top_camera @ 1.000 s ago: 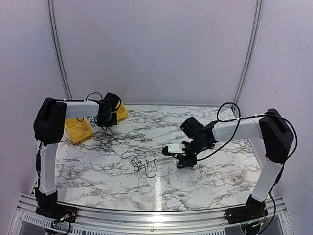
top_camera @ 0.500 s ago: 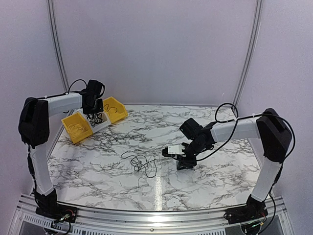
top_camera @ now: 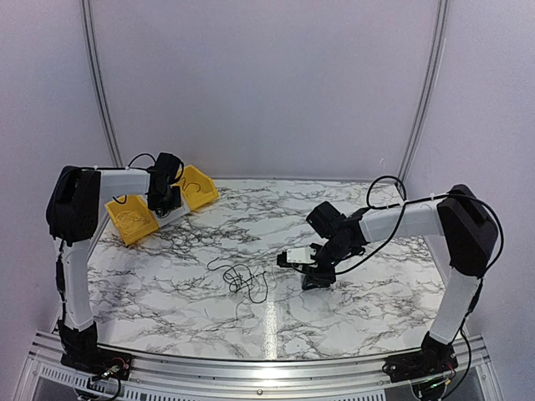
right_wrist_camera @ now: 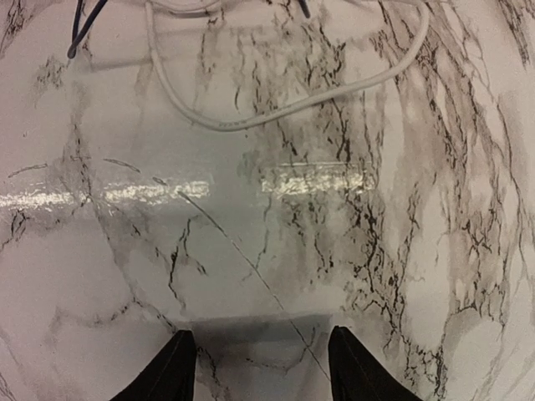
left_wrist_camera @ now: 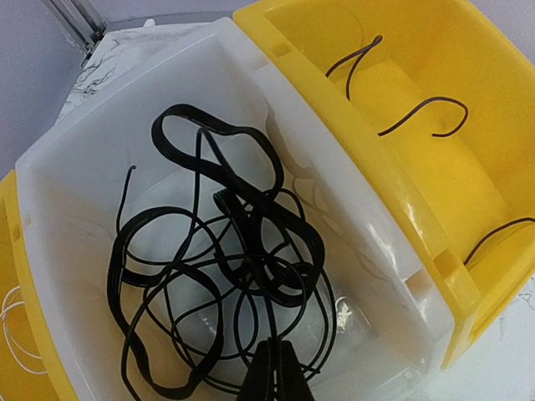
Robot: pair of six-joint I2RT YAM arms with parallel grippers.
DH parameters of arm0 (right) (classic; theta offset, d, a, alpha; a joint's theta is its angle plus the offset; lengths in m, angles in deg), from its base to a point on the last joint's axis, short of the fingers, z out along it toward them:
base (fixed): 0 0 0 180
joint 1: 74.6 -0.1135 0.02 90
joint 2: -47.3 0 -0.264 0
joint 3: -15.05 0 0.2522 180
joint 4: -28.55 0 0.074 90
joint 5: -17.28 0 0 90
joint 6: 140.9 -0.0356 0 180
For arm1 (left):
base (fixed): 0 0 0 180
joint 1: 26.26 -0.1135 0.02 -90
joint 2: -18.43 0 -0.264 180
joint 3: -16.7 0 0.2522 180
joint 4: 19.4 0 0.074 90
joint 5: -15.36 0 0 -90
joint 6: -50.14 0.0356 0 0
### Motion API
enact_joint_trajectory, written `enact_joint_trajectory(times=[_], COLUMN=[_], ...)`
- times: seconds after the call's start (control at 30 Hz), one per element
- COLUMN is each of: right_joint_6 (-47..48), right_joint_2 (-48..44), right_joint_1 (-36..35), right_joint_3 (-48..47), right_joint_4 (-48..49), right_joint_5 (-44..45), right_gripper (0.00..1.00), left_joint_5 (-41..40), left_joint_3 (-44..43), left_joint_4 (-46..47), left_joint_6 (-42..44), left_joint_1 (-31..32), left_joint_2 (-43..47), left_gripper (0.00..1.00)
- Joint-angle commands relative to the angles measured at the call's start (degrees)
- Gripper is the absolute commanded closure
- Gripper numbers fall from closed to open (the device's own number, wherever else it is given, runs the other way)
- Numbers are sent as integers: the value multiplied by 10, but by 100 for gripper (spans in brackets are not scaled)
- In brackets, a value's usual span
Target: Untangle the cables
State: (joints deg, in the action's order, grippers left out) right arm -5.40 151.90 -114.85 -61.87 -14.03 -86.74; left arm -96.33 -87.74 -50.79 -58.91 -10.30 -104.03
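A tangle of thin black cables (top_camera: 242,278) lies loose on the marble table near its middle. More black cables (left_wrist_camera: 226,259) are heaped in a white bin (left_wrist_camera: 276,92). My left gripper (left_wrist_camera: 274,351) hangs over that heap, shut, with one thin strand running straight into its tips; from above it is at the back left (top_camera: 163,200). My right gripper (top_camera: 316,282) stands low over the table to the right of the tangle. It is open (right_wrist_camera: 262,363), with only a hair-thin strand (right_wrist_camera: 251,263) crossing the marble between its fingers.
Yellow bins flank the white one: the right bin (left_wrist_camera: 401,83) holds thin dark wires, the left (left_wrist_camera: 8,276) a white wire. From above the bins sit at the table's back left corner (top_camera: 132,221). A white cord (right_wrist_camera: 276,117) curves ahead of the right gripper.
The left arm swung back and left to the bins, then settled slightly right over the white bin. Right arm and table tangle have not moved.
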Motion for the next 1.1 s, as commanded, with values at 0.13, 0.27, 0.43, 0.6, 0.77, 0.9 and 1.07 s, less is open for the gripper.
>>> enact_joint_trajectory(times=[0.13, 0.27, 0.43, 0.6, 0.77, 0.9, 1.07], right_joint_6=[0, 0, 1, 1, 1, 0, -1], right_joint_2=[4, 3, 3, 2, 4, 3, 1], right_joint_1=[-4, -4, -4, -4, -4, -4, -4], right_joint_3=[-21, -21, -21, -21, -21, -21, -22], right_joint_4=[-8, -8, -9, -8, -10, -9, -10], right_joint_5=[0, 0, 0, 0, -1, 0, 0], right_gripper=[45, 45, 45, 45, 45, 45, 45], left_joint_5=[5, 3, 17, 22, 55, 74, 82], left_joint_3=[-4, 0, 1, 8, 18, 27, 29], left_joint_4=[6, 5, 4, 5, 5, 5, 5], left_joint_6=[2, 1, -4, -6, -6, -8, -5], left_joint_1=[-14, -14, -14, -14, -14, -15, -15], left_joint_2=[12, 29, 54, 82, 113, 126, 129], left_gripper=[100, 88, 78, 75, 71, 68, 67])
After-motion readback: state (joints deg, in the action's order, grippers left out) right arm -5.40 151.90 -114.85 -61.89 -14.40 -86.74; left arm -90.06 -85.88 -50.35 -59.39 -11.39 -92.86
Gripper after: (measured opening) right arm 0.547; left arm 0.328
